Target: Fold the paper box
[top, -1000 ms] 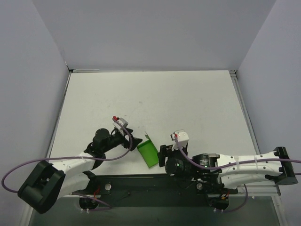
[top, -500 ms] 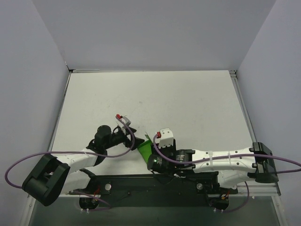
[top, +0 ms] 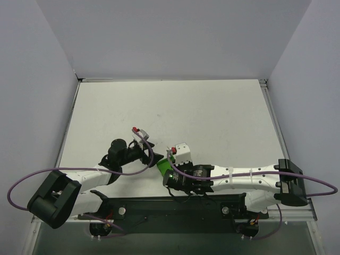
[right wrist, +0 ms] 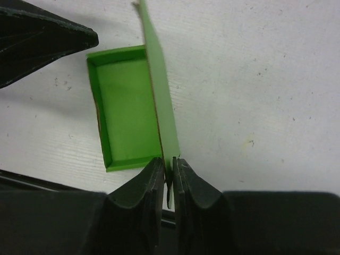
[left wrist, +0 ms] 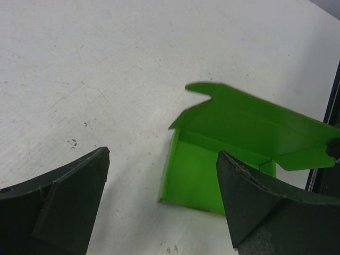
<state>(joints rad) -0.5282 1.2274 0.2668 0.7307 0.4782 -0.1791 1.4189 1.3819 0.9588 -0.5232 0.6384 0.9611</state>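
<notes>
The paper box point(top: 162, 166) is bright green and lies on the white table just ahead of the arm bases. In the right wrist view its shallow tray point(right wrist: 125, 114) lies open, and its lid flap point(right wrist: 159, 101) stands up on edge. My right gripper point(right wrist: 170, 162) is shut on the near end of that flap; from above it point(top: 169, 171) sits over the box's right side. My left gripper point(left wrist: 163, 154) is open, its fingers wide apart just short of the box's tray point(left wrist: 207, 175), and touches nothing. The raised lid point(left wrist: 255, 127) with a small tab leans over the tray.
The black base rail point(top: 170, 204) runs along the table's near edge right in front of the box. Purple cables point(top: 21, 183) loop off both arms. Grey walls point(top: 32, 79) enclose the white table point(top: 212, 117) on three sides. A left finger point(right wrist: 42, 37) shows at the right wrist view's top left.
My right arm has dipped and turned at the box and its jaws have shut on the upright lid flap. The left gripper edged slightly closer and stayed open.
</notes>
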